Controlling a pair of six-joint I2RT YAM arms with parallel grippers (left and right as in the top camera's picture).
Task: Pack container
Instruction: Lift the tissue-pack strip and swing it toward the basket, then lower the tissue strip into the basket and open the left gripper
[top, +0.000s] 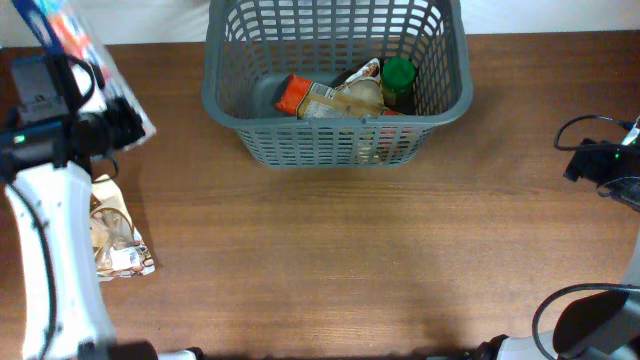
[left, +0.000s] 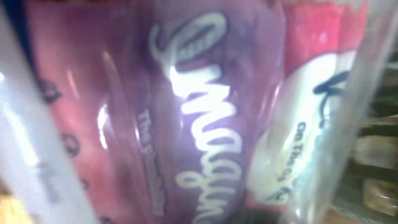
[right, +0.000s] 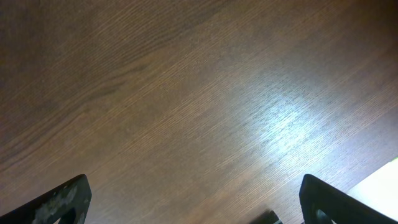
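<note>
Blurred pink packet (left: 205, 118) close-up, container's (top: 300, 146) far rim cropped

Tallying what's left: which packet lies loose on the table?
The crinkled tan packet beside the left arm; the pink pouch is gripped, the rest sit in the basket.

Inside a clear bag (left: 28, 155), a purple-pink wrapper (left: 130, 93) carries the white script letters "Imagin", with a smaller dark line under them that starts "The" and blurs out. Beside it, a pink-and-white packet (left: 311, 62) shows a dark "K" and a small line that seems to read "On The Go". Labels on the goods in the container (top: 335, 140) are too small to read.
</note>
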